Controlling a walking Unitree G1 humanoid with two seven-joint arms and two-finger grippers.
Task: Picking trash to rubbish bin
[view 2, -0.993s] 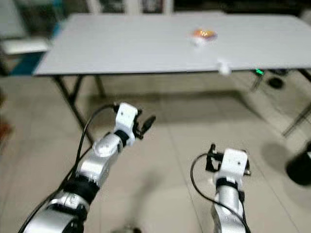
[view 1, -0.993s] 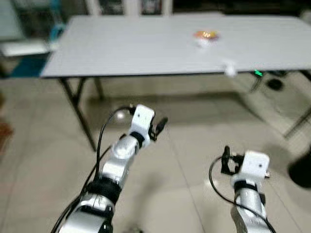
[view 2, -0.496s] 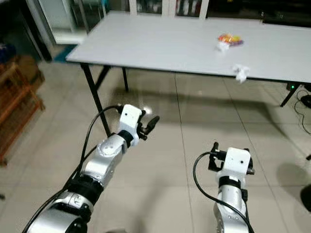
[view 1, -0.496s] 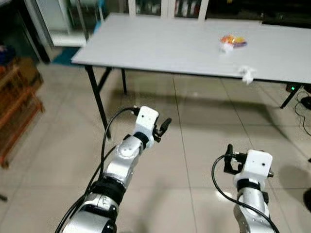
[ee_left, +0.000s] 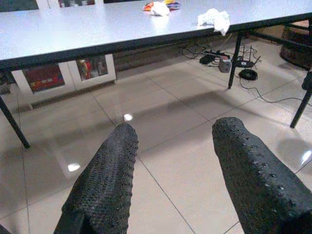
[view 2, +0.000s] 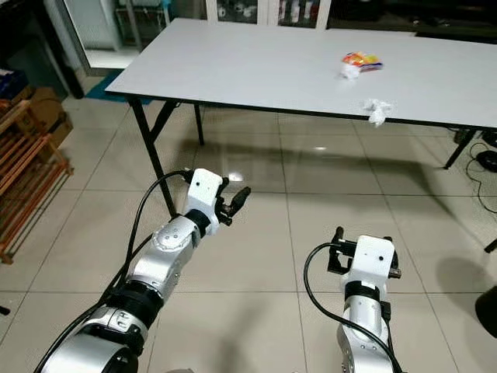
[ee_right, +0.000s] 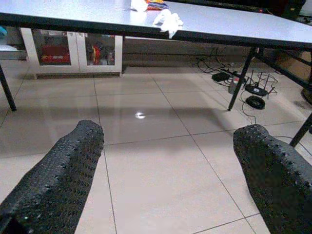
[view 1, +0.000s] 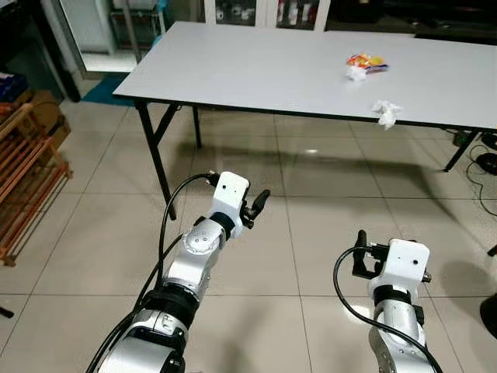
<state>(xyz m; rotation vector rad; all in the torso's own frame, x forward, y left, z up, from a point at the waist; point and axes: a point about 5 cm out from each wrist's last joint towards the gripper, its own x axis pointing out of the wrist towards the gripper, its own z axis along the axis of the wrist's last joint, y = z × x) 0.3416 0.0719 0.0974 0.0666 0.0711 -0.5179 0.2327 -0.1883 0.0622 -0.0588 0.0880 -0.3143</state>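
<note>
While both arms hang over the floor, the left pincer (ee_left: pixel 170 170) and right pincer (ee_right: pixel 165 170) gape wide, holding nothing. Three bits of trash lie on the grey surface (view 1: pixel 256 62): a white crumpled tissue (view 1: pixel 386 113) near its front edge, and a colourful wrapper (view 1: pixel 365 64) and another white tissue further back.

A long grey rectangular table (view 1: pixel 256 70) on black folding legs is seen above a beige tiled floor (view 1: pixel 311 225). 3 pieces of trash are laid on it: a colourful crumpled wrapper (view 1: pixel 365 64), a white crumpled tissue beside it and another near the front edge. The left gripper (view 1: pixel 260 203) and right gripper (view 1: pixel 359 252) are held above the floor.
</note>
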